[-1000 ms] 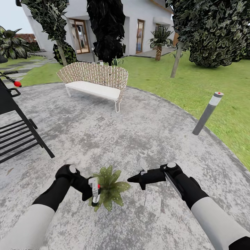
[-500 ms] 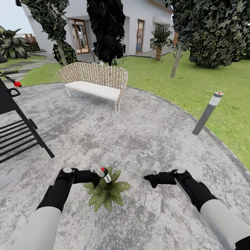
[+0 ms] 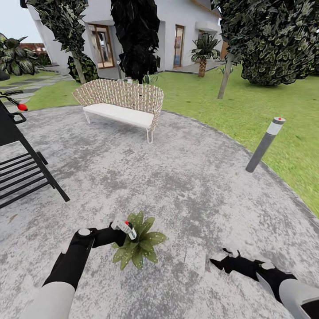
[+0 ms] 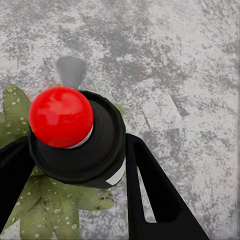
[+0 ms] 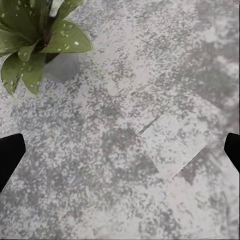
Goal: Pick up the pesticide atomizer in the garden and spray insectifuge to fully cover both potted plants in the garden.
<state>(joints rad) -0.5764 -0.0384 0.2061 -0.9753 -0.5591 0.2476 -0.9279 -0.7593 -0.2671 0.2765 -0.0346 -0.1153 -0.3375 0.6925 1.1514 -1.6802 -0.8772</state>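
Left gripper (image 3: 118, 230) clamps the atomizer (image 3: 125, 227) just above the plant (image 3: 137, 243); keep the nozzle over the leaves. Right gripper (image 3: 220, 261) hangs open, empty.

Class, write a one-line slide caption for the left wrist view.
Left gripper holds the atomizer, red dot up, above a speckled potted plant on the grey patio.

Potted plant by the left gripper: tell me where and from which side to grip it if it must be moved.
Grip the potted plant by its small grey round pot, probably low and from the side: the leaves spread over the rim, leaving just one bare flank. The right gripper is open and free; the left gripper holds the pesticide atomizer.
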